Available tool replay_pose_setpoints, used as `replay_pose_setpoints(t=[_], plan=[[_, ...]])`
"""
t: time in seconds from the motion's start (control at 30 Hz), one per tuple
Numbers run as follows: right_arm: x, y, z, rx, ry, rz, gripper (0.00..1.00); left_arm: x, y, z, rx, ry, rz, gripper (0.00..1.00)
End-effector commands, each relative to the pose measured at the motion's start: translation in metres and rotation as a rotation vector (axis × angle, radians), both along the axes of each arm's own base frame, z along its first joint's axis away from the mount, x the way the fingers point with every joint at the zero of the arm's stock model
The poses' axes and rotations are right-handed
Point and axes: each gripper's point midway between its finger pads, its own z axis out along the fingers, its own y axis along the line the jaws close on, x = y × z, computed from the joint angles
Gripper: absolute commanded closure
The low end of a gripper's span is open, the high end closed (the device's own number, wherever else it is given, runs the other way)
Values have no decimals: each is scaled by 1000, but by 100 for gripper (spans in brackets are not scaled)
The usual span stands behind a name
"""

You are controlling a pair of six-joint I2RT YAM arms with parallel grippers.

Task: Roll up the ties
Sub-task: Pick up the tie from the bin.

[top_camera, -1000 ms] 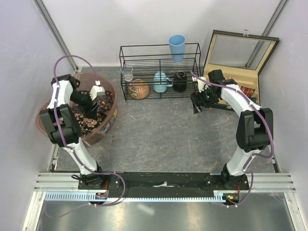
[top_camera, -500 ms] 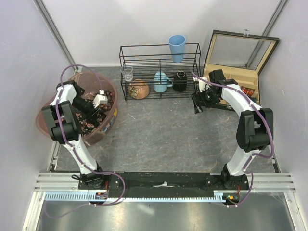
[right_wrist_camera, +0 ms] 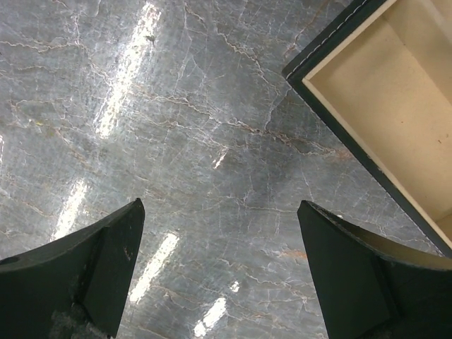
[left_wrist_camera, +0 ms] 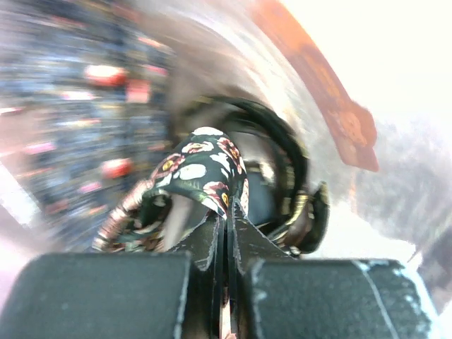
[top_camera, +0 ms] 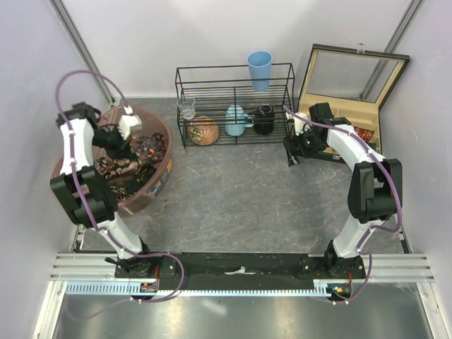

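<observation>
Several dark ties (top_camera: 143,152) with red and tan patterns lie heaped in the translucent pink-brown tub (top_camera: 164,176) at the left. My left gripper (top_camera: 128,135) hangs over the tub's far side. In the left wrist view it (left_wrist_camera: 227,217) is shut on a fold of one patterned tie (left_wrist_camera: 205,164), which drapes over the jaw tips; the background is motion-blurred. My right gripper (top_camera: 291,154) hovers low over bare table beside the open box, and its jaws (right_wrist_camera: 220,207) stand wide open with nothing between them.
A black wire rack (top_camera: 233,106) at the back holds a glass (top_camera: 186,107), a brown round object (top_camera: 203,131), a light-blue teapot (top_camera: 236,120) and a dark jar (top_camera: 264,119), with a blue cup (top_camera: 259,69) on top. An open cream-lined box (top_camera: 346,92) stands at the right; its corner (right_wrist_camera: 381,106) is near my right fingers.
My left gripper dipped into the tub, closed on a tie and has lifted a little. The right arm has not moved.
</observation>
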Motion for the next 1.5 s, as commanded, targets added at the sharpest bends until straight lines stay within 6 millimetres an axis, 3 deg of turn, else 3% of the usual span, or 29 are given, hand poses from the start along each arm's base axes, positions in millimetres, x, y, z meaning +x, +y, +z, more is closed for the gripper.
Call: replay_pose_setpoints(t=[0.0, 0.23, 0.5, 0.67, 0.8, 1.03, 1.23, 1.3, 1.33, 1.47], plan=[[5, 0, 15, 12, -74, -5, 2, -18, -21, 83, -186, -53, 142, 98], [4, 1, 26, 27, -123, -6, 2, 7, -32, 154, -302, -245, 209, 98], [0, 14, 50, 110, -202, 11, 2, 10, -54, 219, -398, -386, 225, 98], [0, 24, 79, 184, -281, 10, 2, 0, -95, 262, -437, -471, 148, 98], [-1, 31, 103, 226, -334, 21, 2, -13, -134, 283, -464, -511, 50, 98], [-14, 29, 153, 246, -467, 29, 2, -48, -219, 294, -565, -458, -208, 98], [-46, 33, 178, 284, -511, 52, 2, -60, -268, 257, -605, -339, -390, 98], [-58, 32, 182, 291, -542, 61, 2, -66, -286, 258, -631, -321, -457, 98], [-62, 33, 183, 297, -549, 60, 2, -71, -305, 255, -643, -291, -513, 98], [-85, 49, 200, 421, -583, 101, 2, -82, -339, 244, -709, -184, -613, 98]])
